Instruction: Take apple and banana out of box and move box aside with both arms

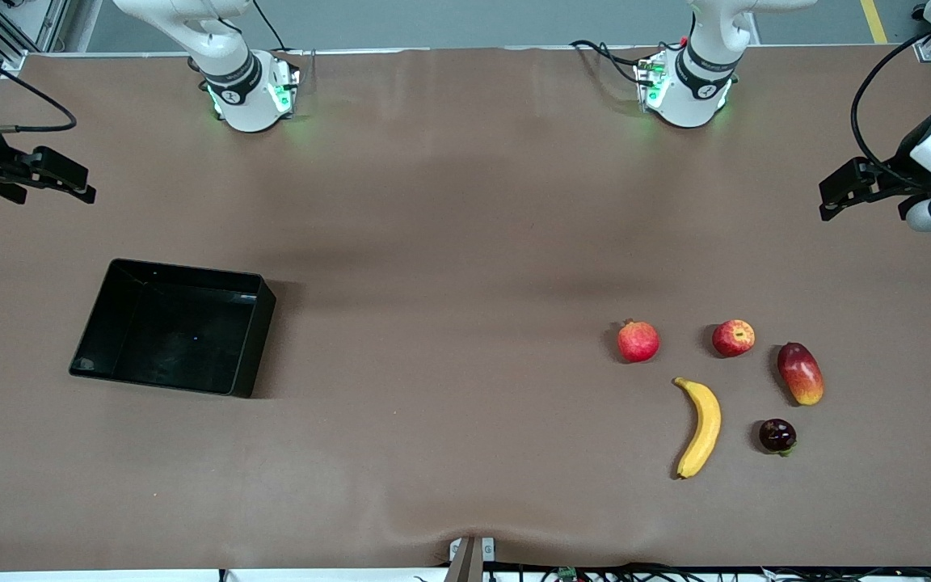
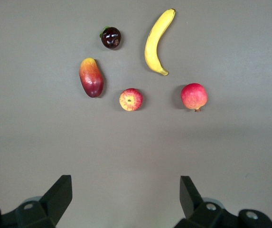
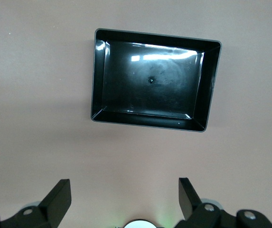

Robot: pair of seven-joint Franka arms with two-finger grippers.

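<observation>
The yellow banana and the small red-and-yellow apple lie on the table toward the left arm's end; the banana is nearer the front camera. Both show in the left wrist view, the banana and the apple. The empty black box sits toward the right arm's end and shows in the right wrist view. My left gripper hangs open and empty over bare table at its end. My right gripper hangs open and empty over bare table at its end.
A red pomegranate lies beside the apple, toward the table's middle. A red-and-yellow mango lies toward the left arm's end. A small dark purple fruit lies beside the banana. Brown cloth covers the table.
</observation>
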